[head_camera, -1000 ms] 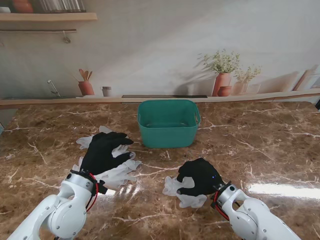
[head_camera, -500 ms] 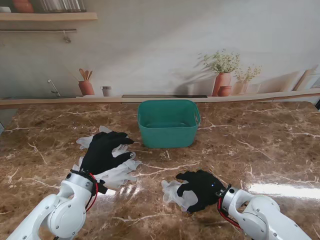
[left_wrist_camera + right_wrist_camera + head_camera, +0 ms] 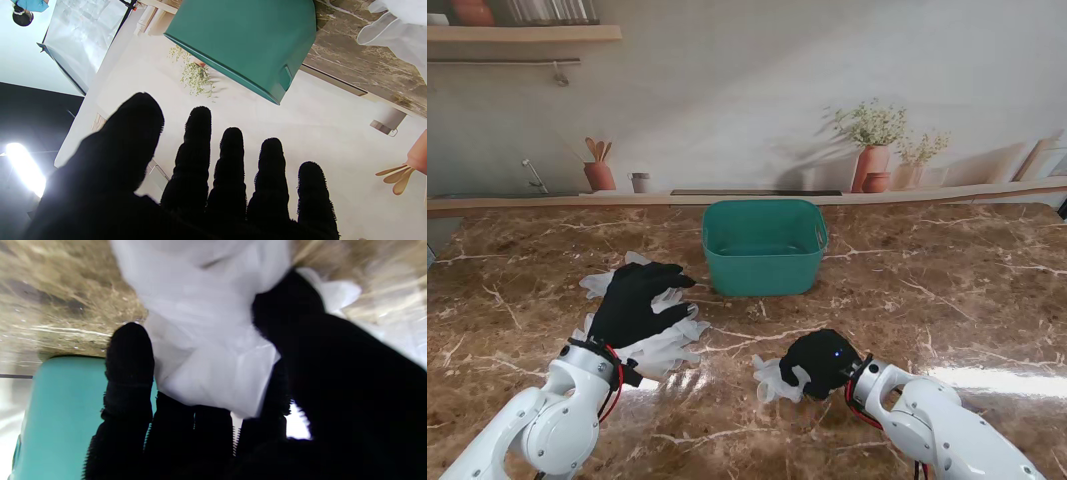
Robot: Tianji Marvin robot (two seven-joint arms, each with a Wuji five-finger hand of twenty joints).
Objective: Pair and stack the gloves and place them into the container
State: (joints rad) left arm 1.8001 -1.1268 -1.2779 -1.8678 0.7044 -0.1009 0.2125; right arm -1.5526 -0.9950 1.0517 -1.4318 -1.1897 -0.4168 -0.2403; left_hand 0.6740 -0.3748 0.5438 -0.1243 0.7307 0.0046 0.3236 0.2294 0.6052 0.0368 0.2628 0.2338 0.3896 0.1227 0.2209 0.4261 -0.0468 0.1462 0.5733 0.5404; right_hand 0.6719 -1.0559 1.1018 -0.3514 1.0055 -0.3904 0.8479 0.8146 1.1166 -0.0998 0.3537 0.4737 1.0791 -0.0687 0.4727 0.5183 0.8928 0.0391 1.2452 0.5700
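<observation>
Mock kitchen: marble counter [image 3: 947, 290], printed backdrop [image 3: 757, 110], studio light [image 3: 23, 168].

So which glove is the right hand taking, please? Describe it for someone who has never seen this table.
Start at the green container in the middle of the marble table. Come nearer to me and slightly right: a lone translucent white glove lies bunched in the right hand. The other gloves lie piled under the left hand.

Translucent white gloves [image 3: 665, 340] piled left of teal container [image 3: 763, 246], one glove [image 3: 772, 378] crumpled nearer me

Brown marble table [image 3: 947, 290] before a pale wall [image 3: 757, 90]; wooden shelf [image 3: 522, 34] high above it, glare near the table's right edge.
</observation>
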